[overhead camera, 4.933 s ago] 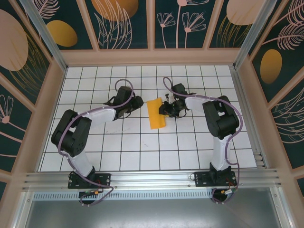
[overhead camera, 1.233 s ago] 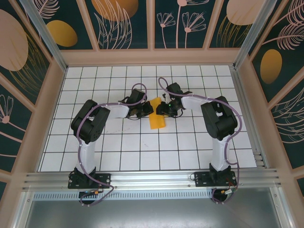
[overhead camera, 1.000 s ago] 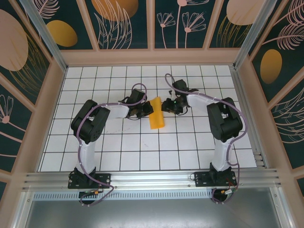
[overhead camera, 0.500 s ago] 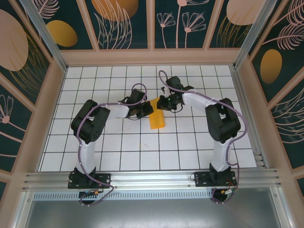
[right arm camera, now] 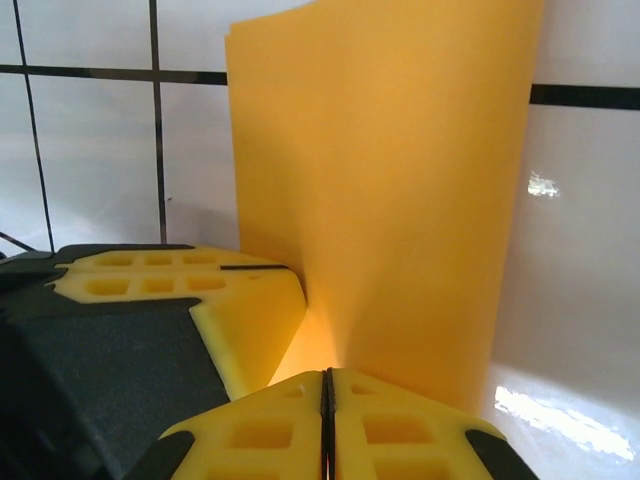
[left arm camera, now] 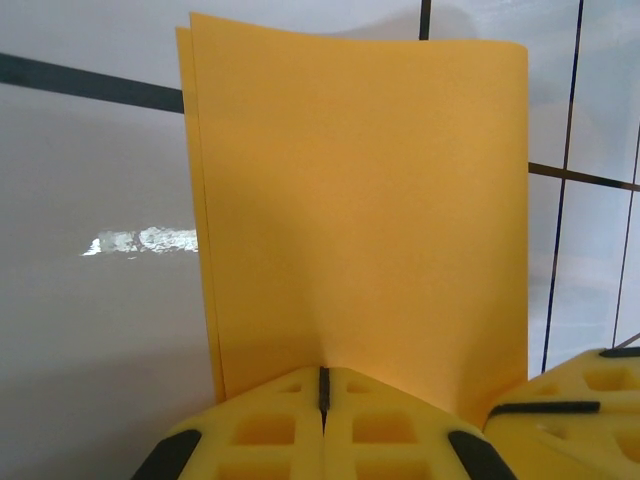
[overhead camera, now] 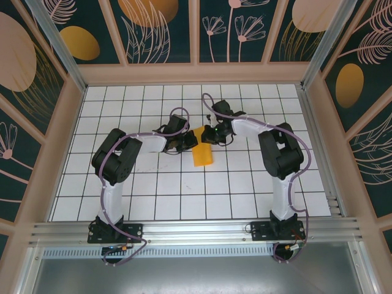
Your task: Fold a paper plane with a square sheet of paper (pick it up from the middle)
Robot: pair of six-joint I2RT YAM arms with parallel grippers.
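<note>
Top external view: the folded orange-yellow sheet of paper [overhead camera: 203, 156] sits just toward 12 o'clock from the middle of the white tiled table [overhead camera: 184, 190]. The left gripper [overhead camera: 191, 142] bites the sheet's edge at 10 o'clock and the right gripper [overhead camera: 209, 136] clamps it at 1 o'clock, the two almost nose to nose. On the left wrist view, the yellow fingers [left arm camera: 260, 430] are pressed together, with two paper layers running from the seam toward 12 o'clock. Right wrist view, same story: fingertips closed tight on the sheet, with the other gripper's finger close by at 9 o'clock.
</note>
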